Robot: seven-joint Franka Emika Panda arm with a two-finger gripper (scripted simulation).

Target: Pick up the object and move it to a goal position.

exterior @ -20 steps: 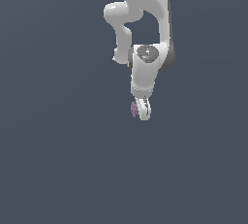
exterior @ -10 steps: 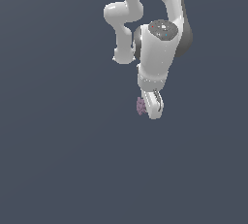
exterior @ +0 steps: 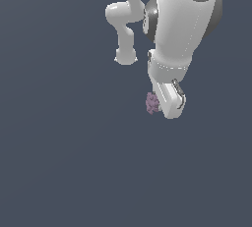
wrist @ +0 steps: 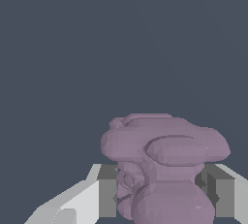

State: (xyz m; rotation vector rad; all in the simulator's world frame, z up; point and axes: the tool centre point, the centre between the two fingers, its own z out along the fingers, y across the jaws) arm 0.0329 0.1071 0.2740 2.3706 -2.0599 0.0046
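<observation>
The object (exterior: 152, 103) is a small lumpy mauve-pink cluster of rounded bumps. In the exterior view it sticks out on the left side of my white gripper (exterior: 166, 104), held up off the grey floor. In the wrist view the cluster (wrist: 164, 165) fills the space between my two fingers (wrist: 106, 191), whose grey pads press on its sides. My gripper (wrist: 162, 194) is shut on it. The large white arm rises above the gripper towards the camera in the exterior view.
The arm's white base and lower links (exterior: 124, 22) stand at the top of the exterior view. A plain dark grey floor (exterior: 59, 162) lies all around.
The arm has risen towards the camera with the cluster in its grip, and now looks much larger. The gripper has shifted a little to the exterior view's right.
</observation>
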